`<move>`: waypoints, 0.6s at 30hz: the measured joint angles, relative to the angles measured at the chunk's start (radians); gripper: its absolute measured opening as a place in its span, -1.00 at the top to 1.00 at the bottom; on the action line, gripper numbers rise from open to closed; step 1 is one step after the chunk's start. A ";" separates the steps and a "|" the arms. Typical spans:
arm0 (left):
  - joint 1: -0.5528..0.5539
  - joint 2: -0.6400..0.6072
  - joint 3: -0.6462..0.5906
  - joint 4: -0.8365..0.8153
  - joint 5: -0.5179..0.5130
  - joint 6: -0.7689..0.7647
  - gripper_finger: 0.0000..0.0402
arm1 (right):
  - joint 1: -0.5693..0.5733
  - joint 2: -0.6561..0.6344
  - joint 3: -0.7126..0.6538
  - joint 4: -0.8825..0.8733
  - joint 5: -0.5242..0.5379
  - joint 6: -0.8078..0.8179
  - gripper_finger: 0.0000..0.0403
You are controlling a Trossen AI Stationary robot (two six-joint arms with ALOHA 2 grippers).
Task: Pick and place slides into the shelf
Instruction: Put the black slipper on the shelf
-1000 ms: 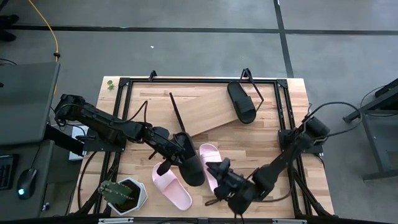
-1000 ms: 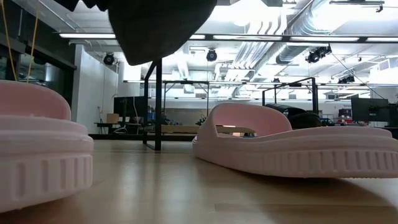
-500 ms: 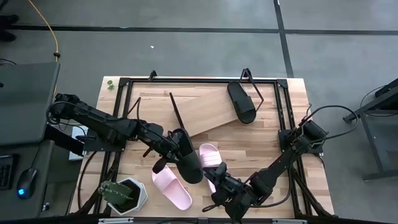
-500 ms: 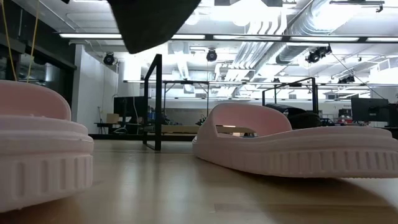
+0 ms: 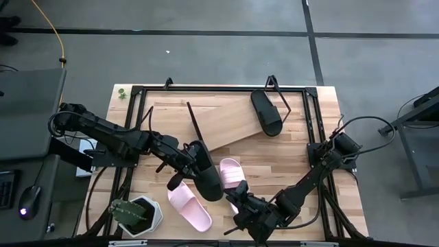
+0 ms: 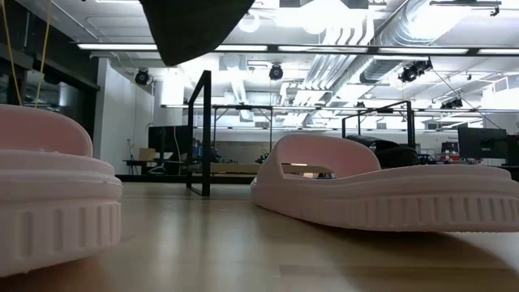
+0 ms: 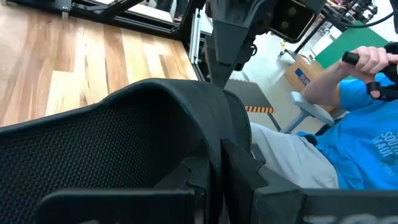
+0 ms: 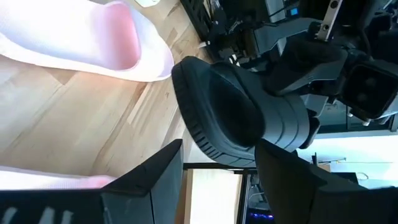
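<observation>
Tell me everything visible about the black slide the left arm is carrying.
The black slide is an open-toe sandal with a wide strap and a ridged sole edge; it looks like matte foam or rubber, with a fine mesh-like texture inside the strap. The left gripper is shut on its strap. The low view shows it hanging above the tabletop, touching nothing there. From above it shows between two pink slides and sits short of the shelf.

Matt black slide (image 5: pixel 208 175), light-wood shelf (image 5: pixel 230 122)
</observation>
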 joint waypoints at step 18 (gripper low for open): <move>0.000 0.000 0.000 -0.007 -0.008 -0.016 0.91 | -0.016 0.000 0.000 0.120 0.052 -0.052 0.06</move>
